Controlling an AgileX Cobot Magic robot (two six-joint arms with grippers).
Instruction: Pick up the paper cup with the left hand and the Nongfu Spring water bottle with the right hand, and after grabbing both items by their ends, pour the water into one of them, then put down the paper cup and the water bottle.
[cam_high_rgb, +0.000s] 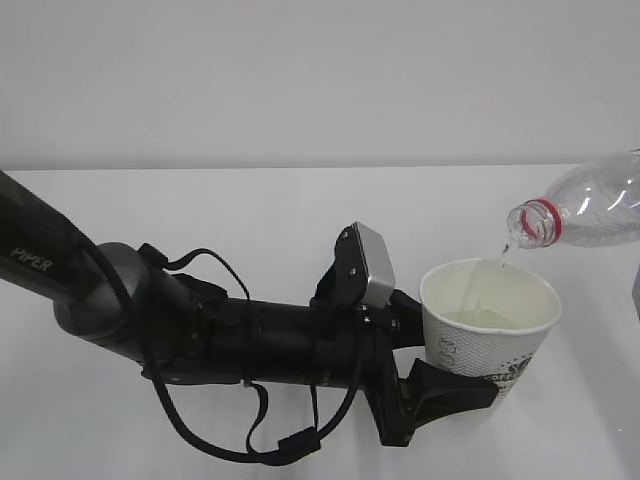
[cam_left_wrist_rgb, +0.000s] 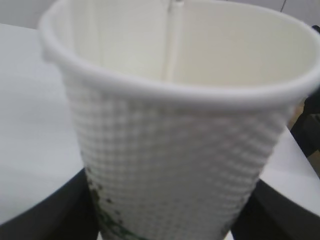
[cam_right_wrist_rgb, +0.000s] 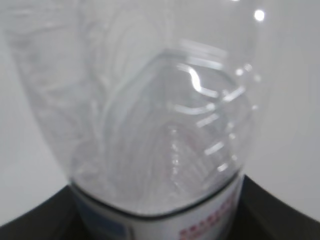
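A plain white table (cam_high_rgb: 250, 210) is seen beneath a pale wall. The black left arm marked "PIPER" is stretched low and nearly level across it, and its end effector (cam_high_rgb: 440, 385) is clamped on the lower part of the small white tapered paper cup (cam_high_rgb: 490, 315), held upright. Above the rim, the clear ribbed plastic bottle (cam_high_rgb: 590, 210) is tipped, a thin stream of water (cam_high_rgb: 497, 262) falling inside. The right end effector (cam_right_wrist_rgb: 160, 220) is clamped around the bottle's labelled body.
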